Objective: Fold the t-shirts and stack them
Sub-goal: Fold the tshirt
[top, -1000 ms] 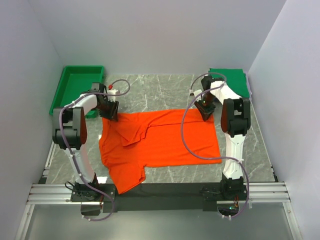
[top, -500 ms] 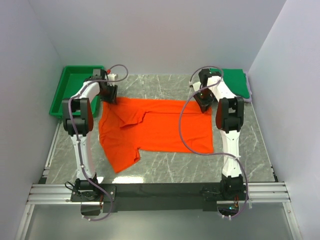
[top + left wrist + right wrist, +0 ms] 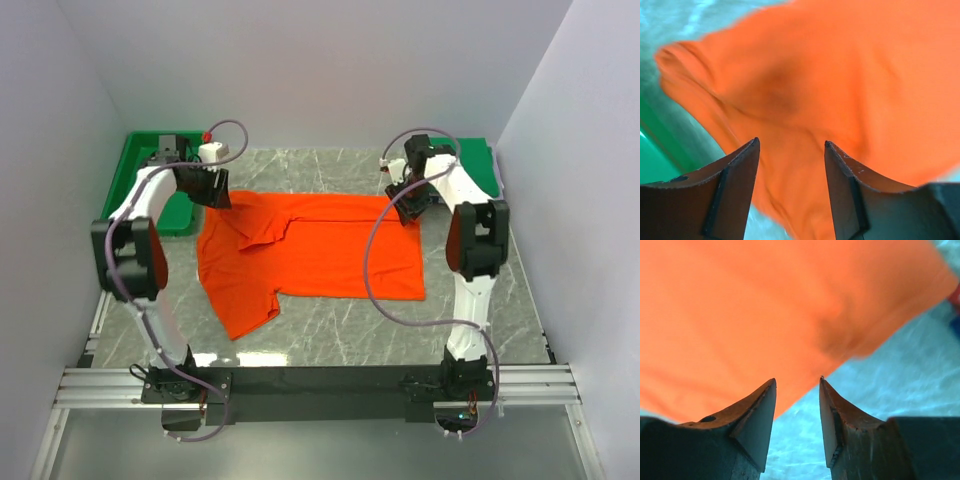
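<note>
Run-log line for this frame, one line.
orange t-shirt: spread on table, far side folded over | left gripper: open, at its far-left corner | right gripper: open, at its far-right corner

Left wrist view, what I see:
- Left gripper [image 3: 791, 141] fingers [image 3: 735, 180] dark, apart, at bottom of view. Gap between them clear, nothing pinched.
- Orange tee [image 3: 865, 75] fills most of view beyond fingertips, blurred. I can't tell whether fingertips touch cloth.
- Cloth rumpled: darker hollow near middle, soft ridges running down toward gap.
- Rounded lobe of tee sticks out at upper left, edge curling down left side.
- Pale marbled table [image 3: 670, 20] shows past that lobe, blurred.
- Green tray [image 3: 652, 160] at lower left, just beside tee's edge.
</note>
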`<state>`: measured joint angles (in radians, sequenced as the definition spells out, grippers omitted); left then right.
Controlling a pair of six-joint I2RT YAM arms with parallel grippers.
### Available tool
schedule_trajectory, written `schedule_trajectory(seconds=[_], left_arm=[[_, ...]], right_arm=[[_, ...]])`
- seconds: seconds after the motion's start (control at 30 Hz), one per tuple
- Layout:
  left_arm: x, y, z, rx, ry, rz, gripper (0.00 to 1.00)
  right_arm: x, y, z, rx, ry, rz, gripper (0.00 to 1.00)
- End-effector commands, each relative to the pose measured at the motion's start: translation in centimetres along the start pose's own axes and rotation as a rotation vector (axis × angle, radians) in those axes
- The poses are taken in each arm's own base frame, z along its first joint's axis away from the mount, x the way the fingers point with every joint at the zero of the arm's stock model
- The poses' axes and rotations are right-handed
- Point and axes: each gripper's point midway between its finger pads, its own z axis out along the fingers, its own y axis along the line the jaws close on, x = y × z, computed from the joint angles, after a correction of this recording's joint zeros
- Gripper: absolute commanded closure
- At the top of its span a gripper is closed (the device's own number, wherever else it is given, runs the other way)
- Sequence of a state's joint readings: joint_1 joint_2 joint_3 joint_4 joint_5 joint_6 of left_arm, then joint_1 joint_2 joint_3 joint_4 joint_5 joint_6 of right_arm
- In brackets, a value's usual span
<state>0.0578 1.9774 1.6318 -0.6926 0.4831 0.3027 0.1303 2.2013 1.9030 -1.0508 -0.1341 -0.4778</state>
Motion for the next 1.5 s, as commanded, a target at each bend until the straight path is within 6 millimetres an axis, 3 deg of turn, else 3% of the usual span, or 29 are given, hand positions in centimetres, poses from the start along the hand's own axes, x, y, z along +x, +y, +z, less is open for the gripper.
schedule_trajectory(seconds=[0.0, 0.07, 0.1, 0.13, 0.17, 0.2, 0.23, 0.27, 0.3, 0.37, 0.4, 0.7, 0.97, 1.07, 1.17, 1.4, 1.47], left_arm=[[0.8, -4.5, -4.5, 0.140, -0.037, 0.179, 0.40], [4.0, -5.7, -5.5, 0.189, 0.030, 0.160, 0.41], [4.9, -5.9, -6.0, 0.223, 0.033, 0.200, 0.41], [6.5, -6.4, -6.4, 0.248, 0.060, 0.197, 0.43], [7.8, -6.6, -6.7, 0.263, 0.087, 0.191, 0.43], [8.6, -6.5, -6.9, 0.264, 0.097, 0.214, 0.44], [9.7, -6.9, -7.2, 0.269, 0.108, 0.213, 0.45], [10.1, -6.9, -7.4, 0.265, 0.106, 0.218, 0.45], [10.4, -6.8, -7.4, 0.250, 0.106, 0.235, 0.45], [11.2, -6.9, -7.6, 0.234, 0.108, 0.244, 0.46], [11.4, -6.9, -7.7, 0.228, 0.106, 0.248, 0.46], [14.0, -6.6, -7.5, 0.205, 0.161, 0.306, 0.45], [14.9, -6.8, -7.7, 0.203, 0.152, 0.385, 0.43], [16.2, -7.2, -8.0, 0.220, 0.154, 0.490, 0.43], [17.3, -7.5, -8.2, 0.228, 0.140, 0.596, 0.44], [20.3, -6.9, -6.8, 0.207, 0.177, 0.702, 0.45], [20.2, -6.2, -6.0, 0.168, 0.177, 0.732, 0.45]], right_arm=[[1.2, 3.4, -4.2, -0.065, -0.063, -0.107, 0.53], [2.6, 4.7, -5.3, -0.068, -0.058, -0.168, 0.53], [4.7, 5.8, -4.5, -0.092, -0.008, -0.186, 0.54], [4.9, 6.6, -5.4, -0.077, -0.035, -0.220, 0.55], [5.7, 7.1, -5.3, -0.076, -0.027, -0.255, 0.57], [7.9, 8.1, -4.3, -0.096, 0.019, -0.272, 0.59], [8.0, 8.7, -4.8, -0.069, -0.003, -0.308, 0.59], [8.8, 9.1, -4.5, -0.067, 0.004, -0.332, 0.62], [10.7, 10.0, -3.5, -0.083, 0.043, -0.344, 0.62], [11.5, 10.7, -3.3, -0.060, 0.033, -0.388, 0.65], [13.1, 11.2, -2.5, -0.069, 0.067, -0.394, 0.65], [16.5, 11.0, -0.1, -0.003, 0.104, -0.462, 0.62], [18.1, 10.9, 1.9, 0.025, 0.134, -0.489, 0.61], [18.7, 10.6, 2.3, 0.044, 0.150, -0.498, 0.74], [18.9, 10.4, 2.2, 0.060, 0.152, -0.505, 1.00], [18.7, 10.4, 1.6, 0.062, 0.139, -0.496, 1.00], [18.5, 10.3, 1.4, 0.070, 0.130, -0.493, 1.00]])
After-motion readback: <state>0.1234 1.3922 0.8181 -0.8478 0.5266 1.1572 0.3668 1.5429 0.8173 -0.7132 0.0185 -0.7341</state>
